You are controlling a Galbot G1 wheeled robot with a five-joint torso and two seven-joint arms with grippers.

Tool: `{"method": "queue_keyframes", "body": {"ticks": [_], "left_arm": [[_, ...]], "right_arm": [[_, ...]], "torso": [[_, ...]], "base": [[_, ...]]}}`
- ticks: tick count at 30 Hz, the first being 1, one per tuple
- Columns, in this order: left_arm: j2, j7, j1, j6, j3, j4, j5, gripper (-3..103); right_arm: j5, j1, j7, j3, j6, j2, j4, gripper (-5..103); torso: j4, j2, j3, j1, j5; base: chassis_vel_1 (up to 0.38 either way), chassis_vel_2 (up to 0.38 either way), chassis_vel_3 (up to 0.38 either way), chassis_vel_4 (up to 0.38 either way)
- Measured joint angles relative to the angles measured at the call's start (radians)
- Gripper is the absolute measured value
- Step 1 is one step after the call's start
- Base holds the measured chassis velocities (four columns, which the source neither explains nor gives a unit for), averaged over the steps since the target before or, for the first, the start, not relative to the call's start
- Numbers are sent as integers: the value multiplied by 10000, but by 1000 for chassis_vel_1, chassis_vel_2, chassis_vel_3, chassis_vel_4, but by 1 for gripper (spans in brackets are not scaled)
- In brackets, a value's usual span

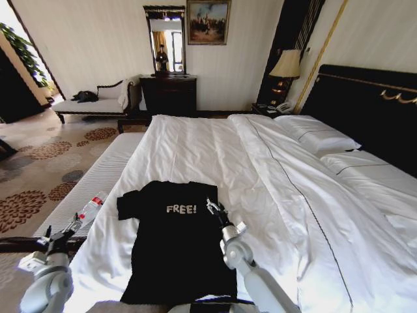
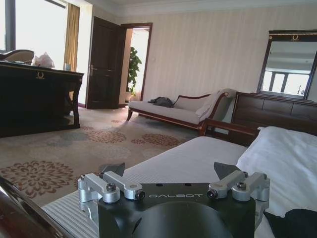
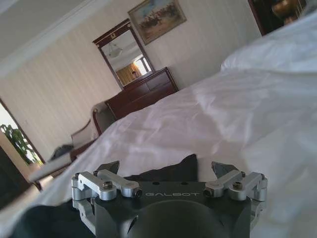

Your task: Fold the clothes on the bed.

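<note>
The black cotton T-shirt with white "FREE!" lettering (image 1: 172,244) lies flat near the foot of the wide white-sheeted bed (image 1: 273,176); we judge it light, limp, best pinched at sleeve or hem; our right gripper (image 1: 212,207) hovers spread over its sleeve; our left gripper (image 1: 73,225), spread too, waits beside the bed.

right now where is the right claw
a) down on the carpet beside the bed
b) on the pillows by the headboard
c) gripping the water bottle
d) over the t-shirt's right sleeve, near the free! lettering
d: in the head view the right claw sits open over the right sleeve of the black T-shirt, just beside the FREE! lettering, far from the pillows and the water bottle.
</note>
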Motion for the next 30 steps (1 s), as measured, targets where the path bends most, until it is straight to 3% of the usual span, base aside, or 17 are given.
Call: {"method": "queue_keyframes", "body": {"ticks": [4,10,12,28,29,30], "left_arm": [[-9,-1,1,-9,0,8,0,100],[-69,-8,-9,-11,67,-4,43,100],[-75,-9,-11,-11,73,-4,53,100],[-101,-14,-59,-40,87,179,145,100],[-102,-15,-68,-41,97,200,159,100],[-103,-17,-79,-41,105,220,166,100]], "right_arm": [[-386,5,174,-50,-108,-210,-35,100],[-2196,143,198,-258,-88,-473,-609,100],[-2407,171,159,-329,-58,-540,-643,100],[-2826,893,-533,-711,170,-554,-1737,101],[-2817,927,-561,-715,185,-530,-1823,92],[-2794,937,-582,-718,202,-519,-1847,92]], "torso": [[-1,0,0,0,-1],[0,0,0,0,0],[0,0,0,0,0],[0,0,0,0,-1],[1,0,0,0,-1],[0,0,0,0,-1]], "base": [[0,0,0,0],[0,0,0,0],[0,0,0,0],[0,0,0,0],[0,0,0,0],[0,0,0,0]]}}
